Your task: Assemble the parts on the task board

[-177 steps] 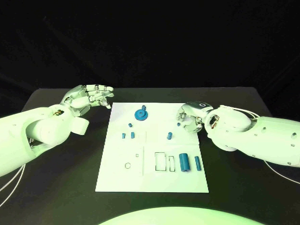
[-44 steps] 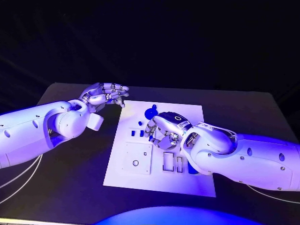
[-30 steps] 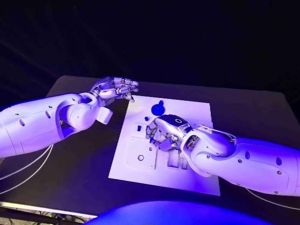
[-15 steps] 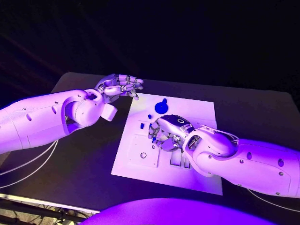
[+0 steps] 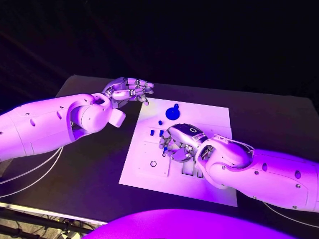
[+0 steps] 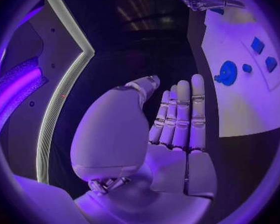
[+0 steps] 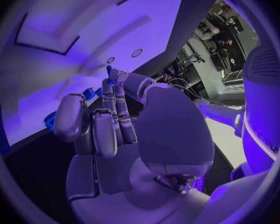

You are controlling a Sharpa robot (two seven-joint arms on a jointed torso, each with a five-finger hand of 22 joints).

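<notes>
Right hand (image 5: pixel 180 145) above task board (image 5: pixel 210 110) among small blue parts (image 5: pixel 151 132), fingers curled, holding a small blue part. Left hand (image 5: pixel 128 89) curled, empty, off board. Next: lower it into the small round hole.

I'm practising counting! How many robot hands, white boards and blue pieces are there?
Hands: 2, the left hand and the right hand
Task board: 1
Blue parts in clear view: 4, a round part and three small parts
Total: 7; the right hand may hide more.

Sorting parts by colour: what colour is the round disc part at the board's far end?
Blue; the round disc part shows best in the head view.
</notes>
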